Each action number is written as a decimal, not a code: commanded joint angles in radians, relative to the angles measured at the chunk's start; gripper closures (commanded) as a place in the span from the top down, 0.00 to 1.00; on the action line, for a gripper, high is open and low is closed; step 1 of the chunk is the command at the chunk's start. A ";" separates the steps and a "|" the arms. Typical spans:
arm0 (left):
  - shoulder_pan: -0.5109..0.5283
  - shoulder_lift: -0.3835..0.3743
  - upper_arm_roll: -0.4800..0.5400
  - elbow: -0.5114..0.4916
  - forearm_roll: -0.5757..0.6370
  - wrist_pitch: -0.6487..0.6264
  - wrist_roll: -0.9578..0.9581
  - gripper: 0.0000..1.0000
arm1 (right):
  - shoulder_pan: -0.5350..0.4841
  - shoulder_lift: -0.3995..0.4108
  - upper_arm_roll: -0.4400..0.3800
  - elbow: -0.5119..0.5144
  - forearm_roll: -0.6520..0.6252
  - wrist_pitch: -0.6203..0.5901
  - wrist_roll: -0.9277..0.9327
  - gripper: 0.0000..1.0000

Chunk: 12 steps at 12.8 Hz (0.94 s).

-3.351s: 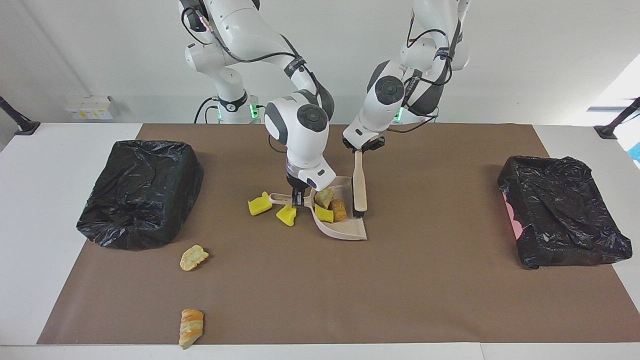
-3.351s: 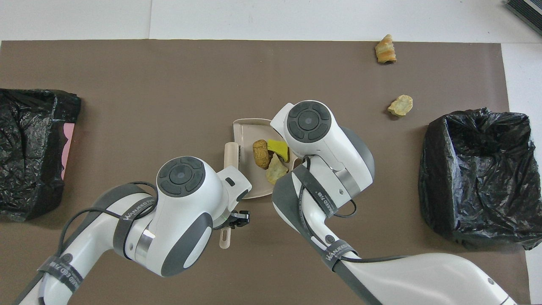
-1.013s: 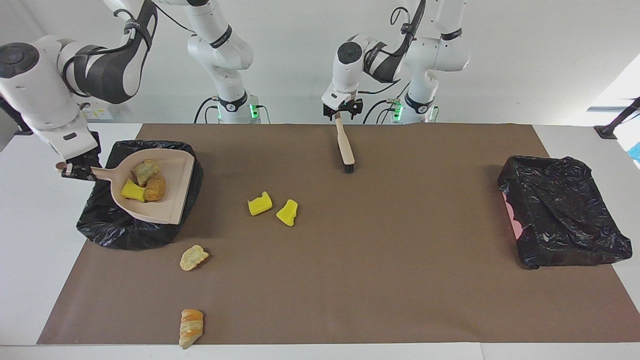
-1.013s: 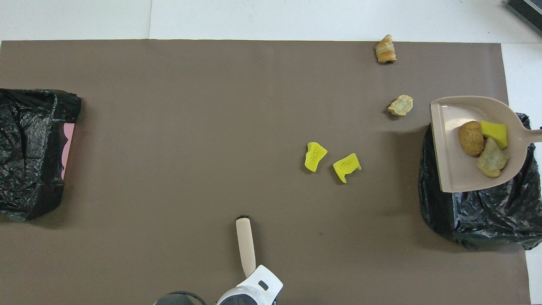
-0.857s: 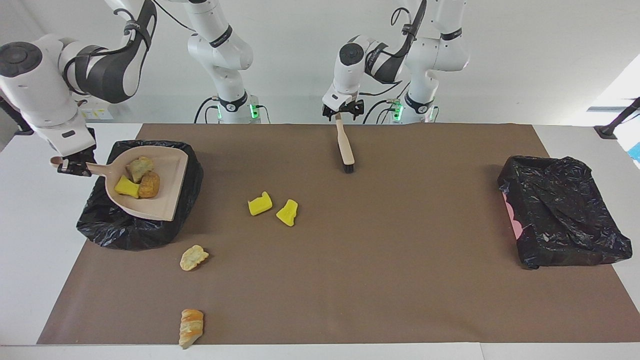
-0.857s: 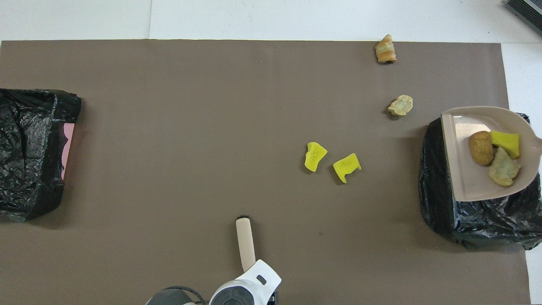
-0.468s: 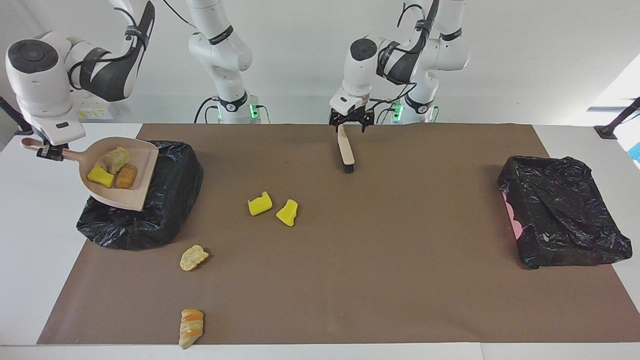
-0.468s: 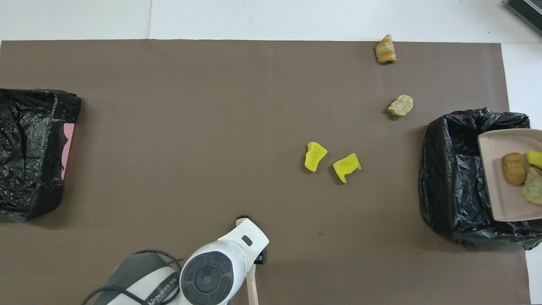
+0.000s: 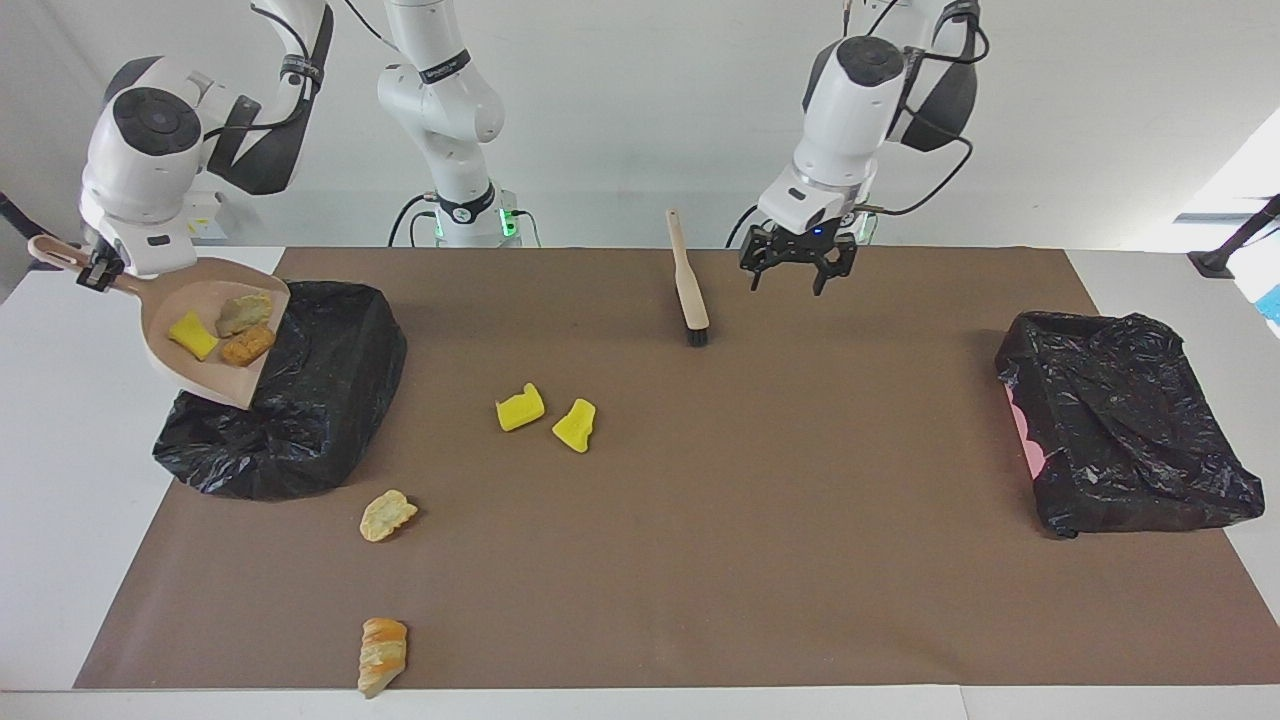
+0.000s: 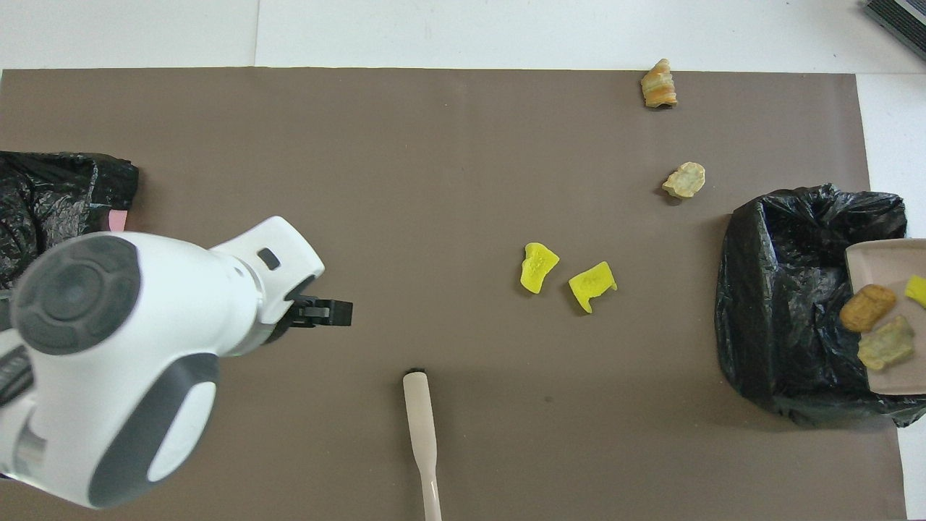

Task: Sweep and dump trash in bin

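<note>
1. My right claw [image 9: 97,270] is shut tight on the handle of the dustpan [image 9: 205,362]. I hold the pan tipped over the black bin [image 9: 300,400] at my right arm's end of the table.
2. Three bits of trash sit in the pan: a yellow sponge bit [image 9: 192,334], a pale bread lump [image 9: 245,311] and an orange bread lump [image 9: 247,345]. They lie close together in the tipped pan.
3. My left claw [image 9: 796,268] hangs open in the air over the brown mat [image 9: 800,500]. It holds nothing.
4. The brush [image 9: 688,285] lies on the mat, beside my left claw but not touching it. Its dark bristle end points away from me.
5. Two yellow chunks [image 9: 545,415] lie side by side near the middle of the mat, farther from me than the brush.
6. A tan lump [image 9: 386,514] lies on the mat just beside the bin, a bit farther from me.
7. A striped bread bit [image 9: 380,652] lies at the mat's edge farthest from me.
8. Another black bin [image 9: 1120,420] sits at my left arm's end of the table.
</note>
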<state>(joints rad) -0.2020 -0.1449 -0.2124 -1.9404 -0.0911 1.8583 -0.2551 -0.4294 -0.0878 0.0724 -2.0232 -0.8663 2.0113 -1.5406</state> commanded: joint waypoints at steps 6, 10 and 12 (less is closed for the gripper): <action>0.004 0.096 0.200 0.441 0.085 -0.319 0.284 1.00 | -0.006 -0.127 0.013 -0.048 -0.108 -0.005 0.019 0.00; 0.038 0.146 0.211 0.554 0.096 -0.389 0.362 1.00 | 0.046 -0.154 0.014 -0.066 -0.172 -0.052 0.056 0.00; 0.039 0.145 0.209 0.552 0.099 -0.396 0.373 1.00 | 0.032 -0.190 0.012 -0.065 -0.194 -0.055 0.054 0.00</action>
<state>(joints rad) -0.1716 -0.0213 0.0079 -1.4317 -0.0176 1.4984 0.0944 -0.3783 -0.2199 0.0818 -2.0576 -1.0154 1.9549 -1.4990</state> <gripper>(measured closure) 0.000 0.687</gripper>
